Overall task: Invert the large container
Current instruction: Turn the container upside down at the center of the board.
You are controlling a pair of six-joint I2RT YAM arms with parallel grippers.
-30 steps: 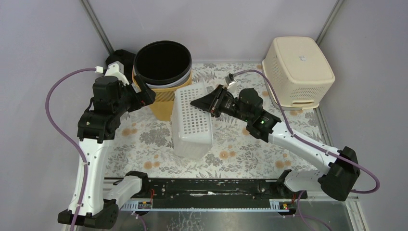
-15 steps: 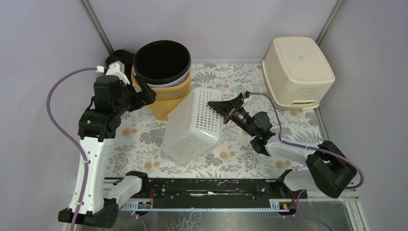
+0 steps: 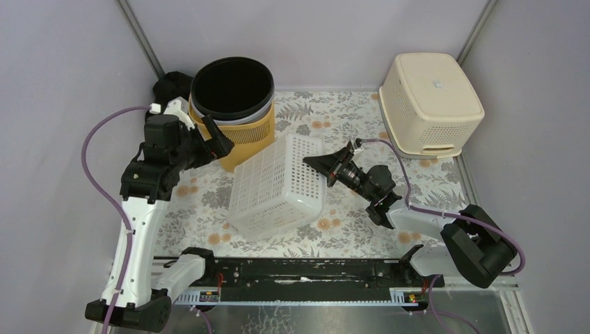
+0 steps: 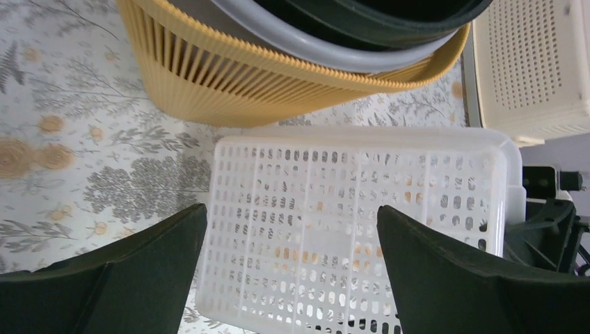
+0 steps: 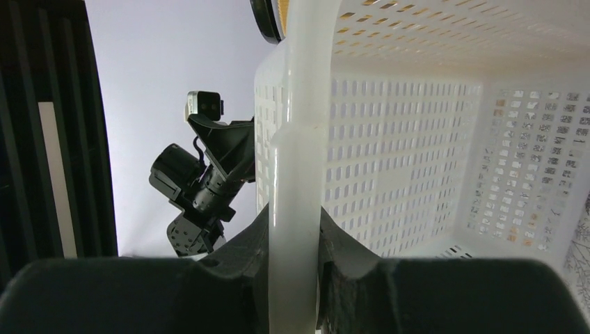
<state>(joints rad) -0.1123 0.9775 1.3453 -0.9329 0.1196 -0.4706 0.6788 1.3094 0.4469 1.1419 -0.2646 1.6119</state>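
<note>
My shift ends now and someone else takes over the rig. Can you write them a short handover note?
Left gripper: open, holding nothing, near the yellow bin.
Right gripper: shut on the rim of the white basket.
Things: the white basket is mid-table, tipped partway, its bottom facing up and left and its opening toward the right arm. A cream basket sits upside down at the far right.
Done: basket gripped and tilted.
Left: finish the roll until the rim lies flat on the table, then let go.
</note>
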